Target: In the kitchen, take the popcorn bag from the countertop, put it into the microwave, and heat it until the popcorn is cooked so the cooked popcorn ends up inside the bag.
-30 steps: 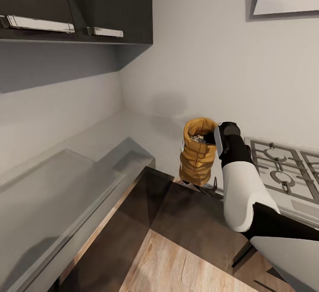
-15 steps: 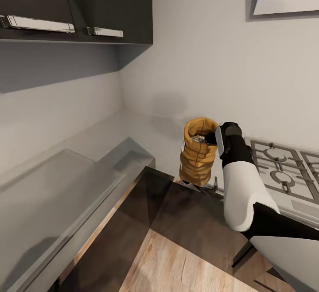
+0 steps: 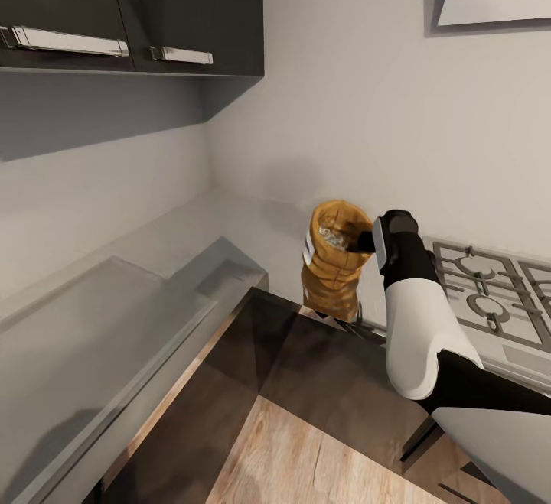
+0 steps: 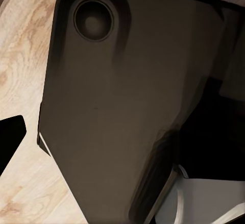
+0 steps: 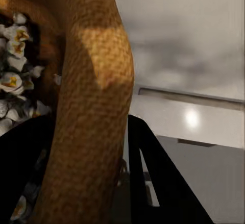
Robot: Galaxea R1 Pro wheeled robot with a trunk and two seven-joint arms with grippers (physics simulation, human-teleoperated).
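- The popcorn bag is on the countertop, near its front edge, to the left of the gas hob
- Its long axis runs near upright but tilted — the open rolled rim leans to the right toward the right arm, the base points down and to the left; a white label patch shows on its upper left side
- Inside the bag, whitish popped kernels with yellow spots sit at the mouth, seen in the head view and close up in the right wrist view
- The right gripper pinches the bag's rim: one dark finger lies outside the tan wall, the other inside among the kernels, the paper wall clamped between them
- The left gripper: a black finger tip shows at the edge of the left wrist view over floor and a dark panel — I cannot tell how far the fingers are spread, and nothing is seen between them
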